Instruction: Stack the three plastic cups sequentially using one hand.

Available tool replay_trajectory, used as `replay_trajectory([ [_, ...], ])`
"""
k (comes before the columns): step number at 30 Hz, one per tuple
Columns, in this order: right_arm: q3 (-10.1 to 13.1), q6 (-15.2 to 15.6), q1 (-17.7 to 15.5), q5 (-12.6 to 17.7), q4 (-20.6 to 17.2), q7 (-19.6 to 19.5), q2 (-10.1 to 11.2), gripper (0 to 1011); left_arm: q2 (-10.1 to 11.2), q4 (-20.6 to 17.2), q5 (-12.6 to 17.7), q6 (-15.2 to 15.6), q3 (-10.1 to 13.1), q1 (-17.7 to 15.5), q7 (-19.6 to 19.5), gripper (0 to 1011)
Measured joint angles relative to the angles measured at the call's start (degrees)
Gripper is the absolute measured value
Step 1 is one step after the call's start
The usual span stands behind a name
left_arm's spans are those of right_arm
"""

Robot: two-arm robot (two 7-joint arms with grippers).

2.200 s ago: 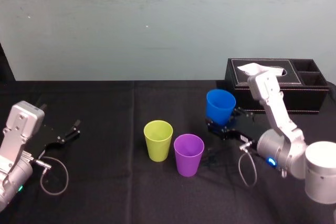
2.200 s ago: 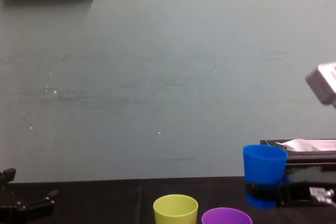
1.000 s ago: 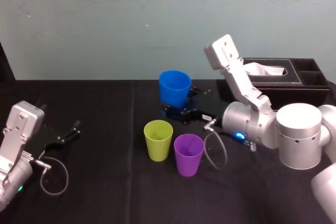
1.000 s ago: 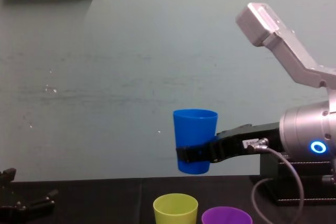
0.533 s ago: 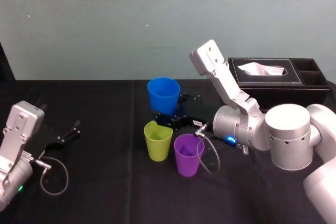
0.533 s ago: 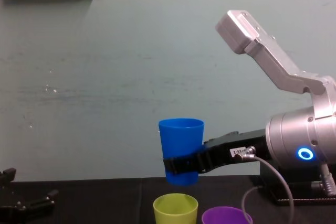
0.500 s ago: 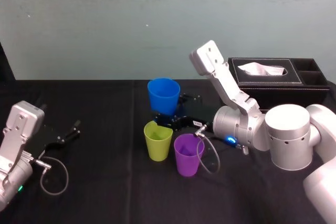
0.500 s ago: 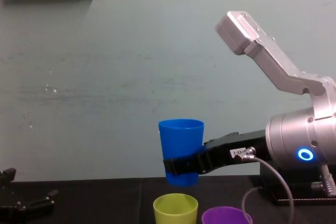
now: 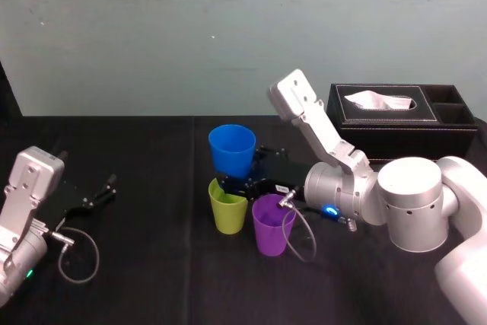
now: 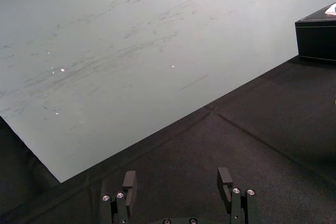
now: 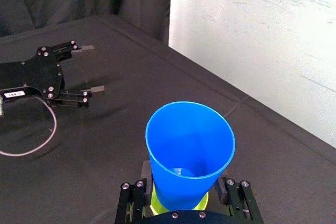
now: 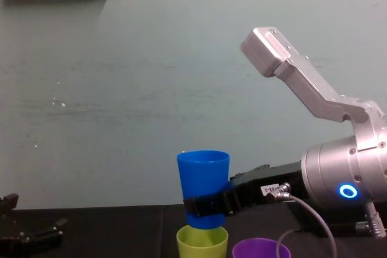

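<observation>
Blue cup (image 9: 231, 148) held over green cup (image 9: 227, 207)

The blue cup is clamped upright near its base by the right gripper (image 9: 240, 182), whose fingers are closed against its sides. The base is seen level with the green cup's rim, directly above it; contact cannot be judged. The purple cup (image 9: 272, 226) is stood just beside the green cup on the table (image 9: 152, 264). The left gripper (image 10: 178, 182) is parked at the table's left, fingers apart

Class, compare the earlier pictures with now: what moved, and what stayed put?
The right gripper, shut on the blue cup, carried it leftward from near the tissue box, then down to the mouth of the yellow-green cup. That cup, the purple cup and the parked left gripper stayed put.
</observation>
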Motion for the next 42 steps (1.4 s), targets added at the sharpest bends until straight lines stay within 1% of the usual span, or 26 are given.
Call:
replay_trajectory([
  [18, -1.0, -0.7, 0.4, -0.1, 2.0, 0.5, -0.3, 695, 0.0, 0.0, 0.0, 0.0, 0.0, 0.0, 0.0, 1000],
  [42, -1.4, -1.1, 0.2, -0.6, 3.2, 0.6, -0.8, 695, 0.0, 0.0, 0.0, 0.0, 0.0, 0.0, 0.0, 1000],
])
